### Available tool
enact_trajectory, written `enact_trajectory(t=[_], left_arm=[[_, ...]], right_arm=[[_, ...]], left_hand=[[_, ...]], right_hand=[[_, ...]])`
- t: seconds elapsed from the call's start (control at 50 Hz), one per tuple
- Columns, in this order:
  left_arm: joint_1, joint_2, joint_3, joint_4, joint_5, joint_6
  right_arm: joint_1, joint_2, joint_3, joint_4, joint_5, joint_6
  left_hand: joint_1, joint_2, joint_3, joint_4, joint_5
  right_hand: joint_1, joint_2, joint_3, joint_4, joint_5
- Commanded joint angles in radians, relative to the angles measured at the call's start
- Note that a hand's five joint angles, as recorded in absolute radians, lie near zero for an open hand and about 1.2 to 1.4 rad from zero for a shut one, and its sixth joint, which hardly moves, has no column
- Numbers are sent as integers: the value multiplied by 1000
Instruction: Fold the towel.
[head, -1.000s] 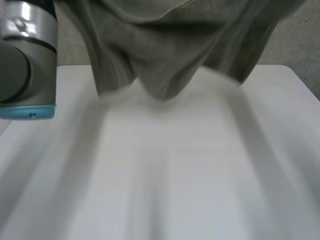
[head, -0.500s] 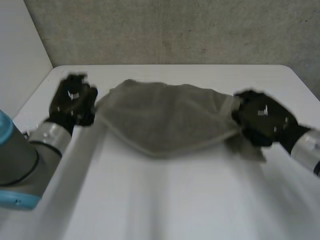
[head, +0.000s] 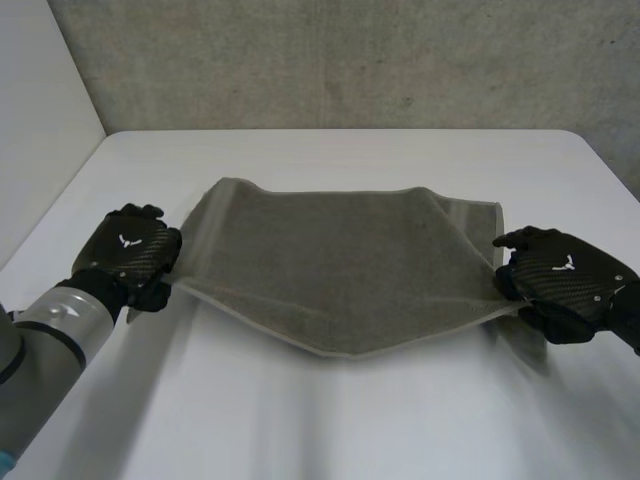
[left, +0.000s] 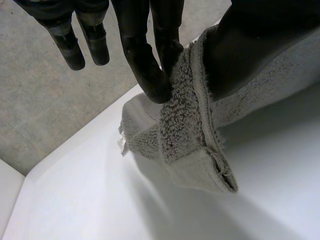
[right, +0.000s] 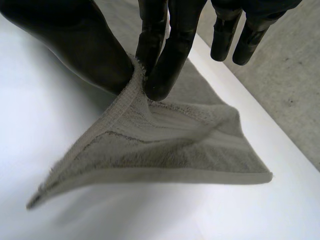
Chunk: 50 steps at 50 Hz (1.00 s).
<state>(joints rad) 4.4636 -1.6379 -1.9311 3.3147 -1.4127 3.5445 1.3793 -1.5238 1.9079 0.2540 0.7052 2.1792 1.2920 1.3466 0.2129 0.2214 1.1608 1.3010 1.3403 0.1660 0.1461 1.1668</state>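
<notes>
Grey terry towel (head: 345, 265) hangs spread between both hands over the middle of the white table (head: 330, 430), and its far edge seems to rest on the tabletop. Left hand (head: 128, 252) pinches the near left corner between fingers and thumb. Right hand (head: 565, 280) pinches the near right corner likewise.

White, smooth-topped table (head: 330, 430) with rounded far corners, bearing a single grey-green terry-cloth towel (head: 340, 260) spread crosswise over its middle. The towel's far edge and far corners lie flat on the tabletop, well short of the table's far edge. Its two near corners are raised clear of the surface, and the near edge sags between them to a low point at the centre; whether that point touches the tabletop cannot be told. Bare tabletop surrounds the towel on all sides.
</notes>
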Motion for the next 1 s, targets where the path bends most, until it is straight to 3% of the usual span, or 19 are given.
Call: enact_trajectory(t=[0.02, 0.08, 0.1, 0.12, 0.14, 0.16, 0.18, 0.34, 0.52, 0.74, 1.0], left_arm=[[-18, 52, -26, -93, 1, -7], [-36, 47, -43, -93, -2, -12], [-37, 47, -43, -93, -2, -12], [-47, 35, -45, -93, -2, -16], [-56, 24, -45, -96, -12, -18], [-56, 24, -45, -96, -12, -18], [-64, 3, -43, -95, -14, -18], [-98, -60, -68, -103, -6, -9], [-66, -24, -112, -103, -6, -4], [-58, 26, -152, -103, -14, -4], [-63, 12, -215, -70, -38, -6]], right_arm=[[6, -35, -21, 25, -4, 2], [12, -23, -32, 22, 3, 7], [20, -7, -32, 13, 8, 14], [20, -7, -32, 13, 8, 14], [36, 20, -38, 13, 19, 40], [37, 20, -38, 13, 19, 40], [58, 61, -56, 13, 36, 84], [122, 116, -52, -37, 109, 330], [46, -71, 120, -194, 195, 537], [37, -281, 304, -297, 345, 565], [0, -325, 418, -377, 361, 564]], left_hand=[[104, 50, -38, -47, 61], [104, 50, -38, -47, 61], [104, 50, -38, -47, 61], [-503, -557, -38, -47, -546], [-1189, -1244, -38, -47, -1161], [-1196, -1250, -38, -47, -1161], [-1083, -1137, -38, -47, -1126], [-1131, -1186, -38, -47, -1161], [-1134, -1189, -38, -47, -1161], [-1134, -1189, -38, -47, -1161], [-1134, -1189, -38, -47, -1161]], right_hand=[[95, 56, 9, 28, 55], [95, 56, 9, 28, 55], [-119, -158, 9, 28, -159], [-121, -160, 9, 28, -161], [-952, -991, 9, 28, -993], [-961, -1000, 9, 28, -1001], [-1298, -1337, 9, 28, -1167], [-1301, -1340, 9, 28, -1167], [-1301, -1340, 9, 28, -1167], [-1301, -1340, 9, 28, -1167], [-1301, -1340, 9, 28, -1167]])
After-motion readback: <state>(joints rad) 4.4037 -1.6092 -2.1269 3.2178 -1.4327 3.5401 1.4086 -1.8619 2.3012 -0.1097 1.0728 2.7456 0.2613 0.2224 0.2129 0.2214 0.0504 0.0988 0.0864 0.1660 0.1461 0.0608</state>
